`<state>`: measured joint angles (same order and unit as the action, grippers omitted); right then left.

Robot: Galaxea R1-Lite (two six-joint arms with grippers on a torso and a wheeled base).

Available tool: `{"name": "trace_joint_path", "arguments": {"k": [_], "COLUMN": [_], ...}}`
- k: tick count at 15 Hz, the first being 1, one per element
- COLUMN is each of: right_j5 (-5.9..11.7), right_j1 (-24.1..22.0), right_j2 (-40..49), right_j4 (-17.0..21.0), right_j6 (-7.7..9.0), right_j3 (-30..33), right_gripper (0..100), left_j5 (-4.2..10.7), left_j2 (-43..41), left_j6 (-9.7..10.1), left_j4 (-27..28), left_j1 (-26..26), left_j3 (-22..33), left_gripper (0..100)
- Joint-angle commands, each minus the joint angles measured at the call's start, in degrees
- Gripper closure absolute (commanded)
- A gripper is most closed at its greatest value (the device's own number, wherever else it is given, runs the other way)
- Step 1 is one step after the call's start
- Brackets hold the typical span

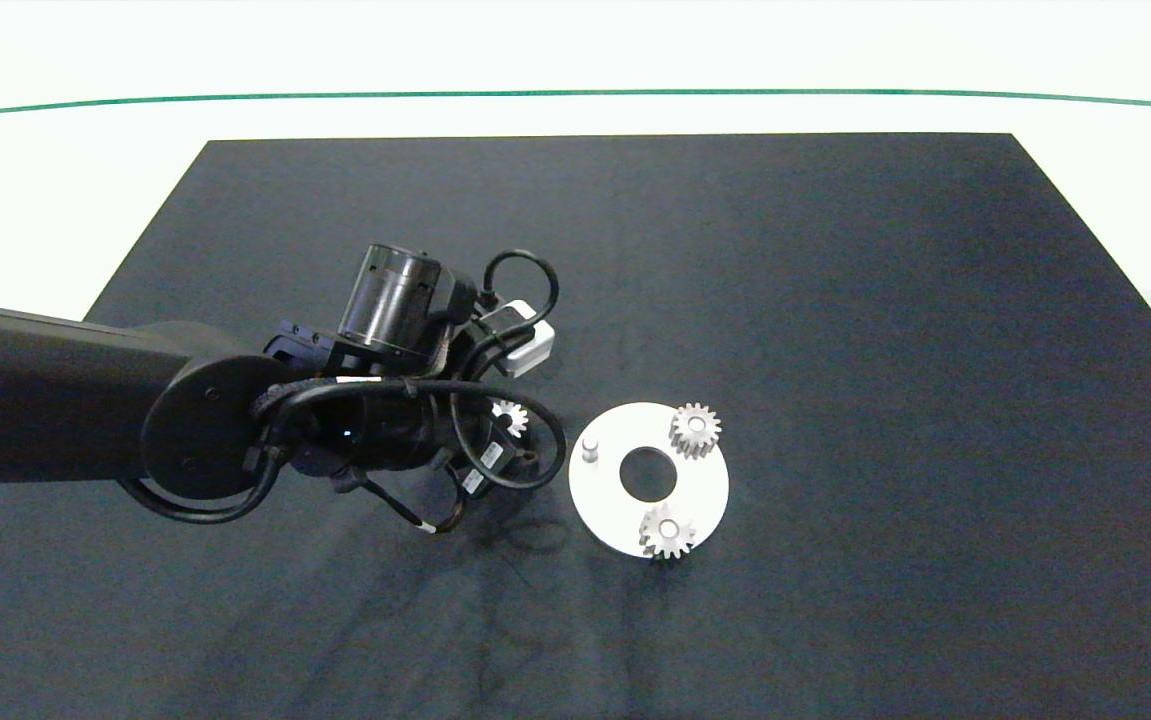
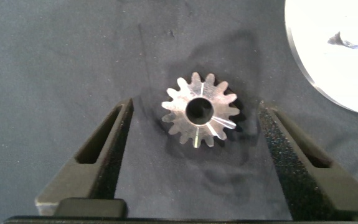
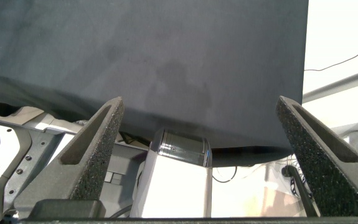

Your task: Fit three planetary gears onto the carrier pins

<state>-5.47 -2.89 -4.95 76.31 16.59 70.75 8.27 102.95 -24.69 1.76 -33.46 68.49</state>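
Black mat (image 1: 835,300): lying across the white table (image 1: 35,200) and carrying everything else.

Left arm (image 1: 55,390): reaching in from the left edge of the head view, its wrist hanging over the mat just beside the white disc.

White disc (image 1: 705,480): lying flat on the mat, large centre hole showing dark, its rim also appearing at the edge of the left wrist view.

Left gripper (image 2: 194,118): hovering above the mat with its fingers spread wide and released, standing either side of the loose gear without touching it.

Right gripper (image 3: 197,118): sitting off the mat's edge, outside the head view, fingers spread apart and grasping nothing.

Planetary gears: two sitting on pins on the disc, one at the far side (image 1: 695,430), one at the near edge (image 1: 667,532); the third, the loose gear (image 2: 199,109), lying flat on the mat beside the disc.

Carrier pins: one bare pin (image 1: 590,447) standing upright on the disc's left side, nearest the left gripper.
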Motion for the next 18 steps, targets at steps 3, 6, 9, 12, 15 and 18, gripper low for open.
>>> {"name": "trace_joint_path", "arguments": {"k": [3,6,9,12,15,18], "right_j5": [0.02,0.02,0.02,-0.06,0.02,-0.06], "right_j1": [0.0,-0.1,-0.1,-0.1,-0.1,-0.1], "right_j2": [-0.1,-0.4,-0.5,-0.5,-0.6,-0.4], "right_j4": [0.4,0.3,0.2,0.2,0.1,-0.1], "right_j6": [0.11,0.11,0.11,0.11,0.11,0.11], "right_j3": [0.0,0.0,0.0,0.0,0.1,0.1], "right_gripper": [0,0,0,0,0,0], "left_j5": [0.08,0.0,0.0,0.08,0.08,0.17], "left_j2": [0.1,0.1,0.0,0.0,-0.1,-0.2], "left_j6": [-0.1,-0.19,-0.19,-0.19,-0.1,-0.1], "left_j4": [-0.2,-0.1,-0.1,-0.1,-0.1,0.0], "left_j1": [0.5,0.9,0.9,0.9,0.9,0.8], "left_j3": [-0.1,-0.3,-0.3,-0.4,-0.3,-0.5], "left_gripper": [31,37,43,49,55,61]}}
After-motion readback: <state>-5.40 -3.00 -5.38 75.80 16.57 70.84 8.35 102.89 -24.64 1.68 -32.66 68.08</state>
